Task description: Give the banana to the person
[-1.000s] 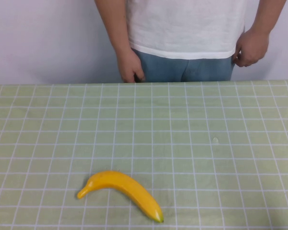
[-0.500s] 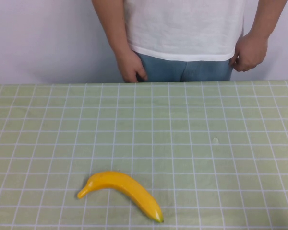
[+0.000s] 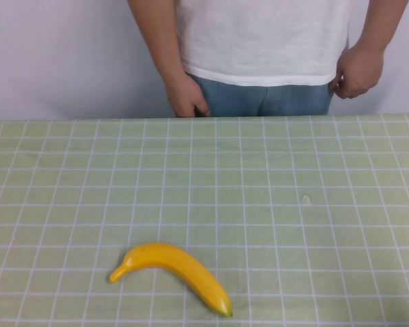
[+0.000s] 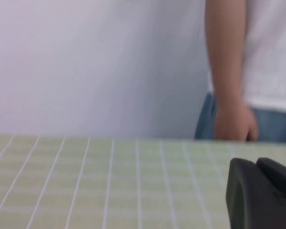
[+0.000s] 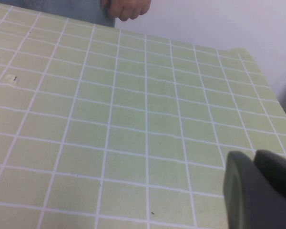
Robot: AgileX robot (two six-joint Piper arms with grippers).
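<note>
The glossy, curved yellow banana (image 3: 174,272) lies on the pale green worktop (image 3: 273,204) with its white grid lines, near the robot's edge and left of centre, its stem pointing left. The person (image 3: 262,48) in a white T-shirt and blue jeans stands behind the far edge, hands at the hips. The left pincer (image 4: 262,193) and the right pincer (image 5: 260,191) each show only as a dark corner in their own wrist views, low over the worktop; whether either is released or clenched, I cannot tell.

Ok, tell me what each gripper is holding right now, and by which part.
Nothing is held. The banana lies free on the table. The left gripper and right gripper each show only at their wrist view's edge, away from it.
</note>
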